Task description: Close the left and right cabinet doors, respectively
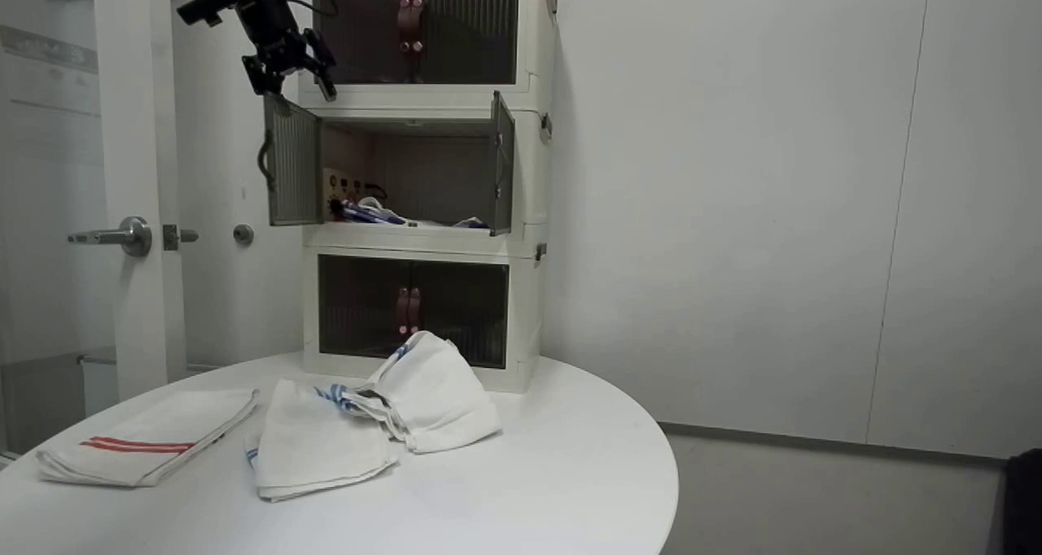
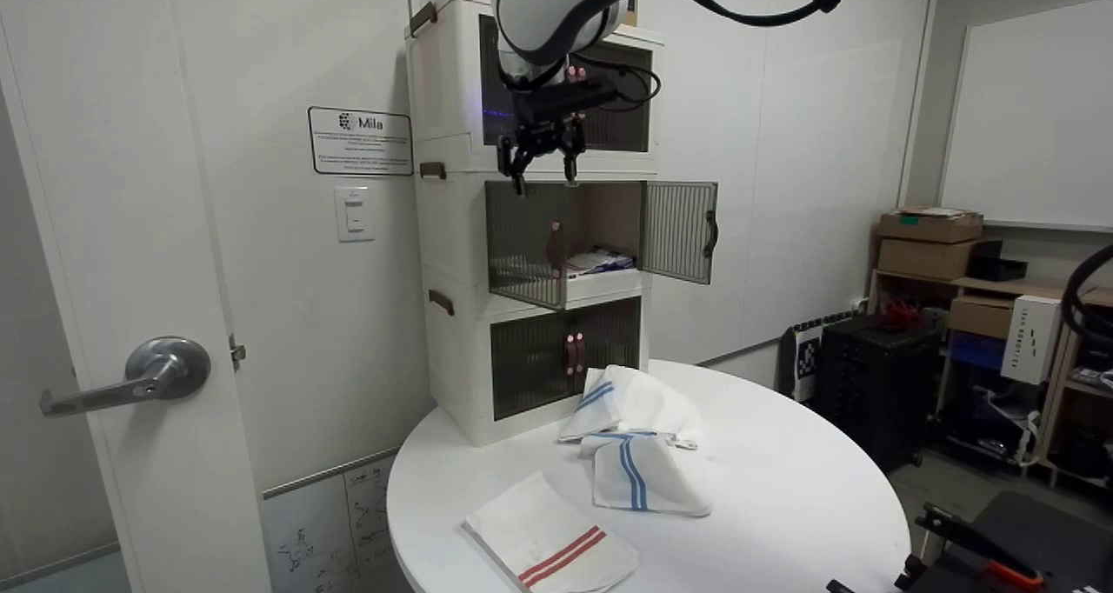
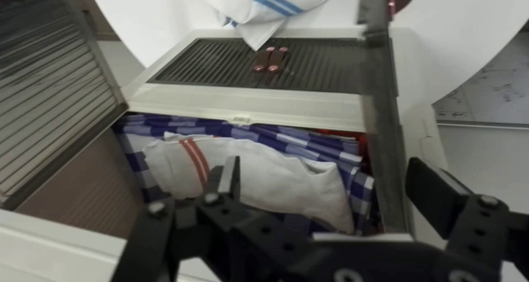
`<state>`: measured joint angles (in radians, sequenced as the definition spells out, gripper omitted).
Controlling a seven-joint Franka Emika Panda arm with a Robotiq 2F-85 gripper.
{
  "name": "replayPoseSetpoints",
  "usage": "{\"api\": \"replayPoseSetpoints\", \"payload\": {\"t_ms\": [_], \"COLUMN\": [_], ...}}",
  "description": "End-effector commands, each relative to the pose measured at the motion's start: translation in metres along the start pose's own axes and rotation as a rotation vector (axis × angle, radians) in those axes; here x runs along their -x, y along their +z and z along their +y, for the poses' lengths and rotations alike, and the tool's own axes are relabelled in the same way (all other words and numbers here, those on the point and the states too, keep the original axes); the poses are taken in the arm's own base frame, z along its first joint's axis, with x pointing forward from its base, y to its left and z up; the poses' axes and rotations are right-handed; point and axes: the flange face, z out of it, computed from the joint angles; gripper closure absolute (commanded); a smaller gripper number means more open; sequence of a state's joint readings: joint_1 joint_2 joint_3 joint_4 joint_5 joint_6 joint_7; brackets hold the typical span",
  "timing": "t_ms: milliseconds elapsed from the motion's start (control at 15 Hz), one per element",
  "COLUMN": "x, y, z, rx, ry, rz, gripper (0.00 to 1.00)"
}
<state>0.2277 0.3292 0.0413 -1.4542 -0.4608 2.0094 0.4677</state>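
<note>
A round white table [image 1: 570, 490] stood near a pale wall [image 1: 733, 213]. Cardboard boxes [image 2: 923, 260] sat on wooden shelving [image 2: 1000, 286] near a whiteboard [image 2: 1035, 115].

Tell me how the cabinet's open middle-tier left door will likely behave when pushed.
The left door should be stiff, since it looks flat, ribbed and framed. It will likely swing rather than slide, as one upright edge meets the cabinet. It is probably light for its size: nearly edge-on in the wrist view, it looks thin.

Wrist view: right door [image 3: 49, 89] cropped, fingers [image 3: 436, 199] seemingly blurred.
</note>
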Motion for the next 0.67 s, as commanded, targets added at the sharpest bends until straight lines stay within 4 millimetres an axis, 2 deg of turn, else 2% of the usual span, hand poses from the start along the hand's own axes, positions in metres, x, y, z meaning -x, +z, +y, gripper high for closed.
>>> {"api": "replayPoseSetpoints", "payload": {"t_ms": [0, 267, 400, 600], "x": [-0.002, -0.001, 0.001, 0.005], "y": [0.010, 0.033, 0.037, 0.032], "z": [0.021, 0.051, 0.061, 0.071], "rx": [0.155, 0.268, 0.292, 0.251], "ry": [-0.017, -0.004, 0.012, 0.038], "rz": [0.088, 0.083, 0.086, 0.028], "gripper": [0.00, 0.00, 0.00, 0.00]}}
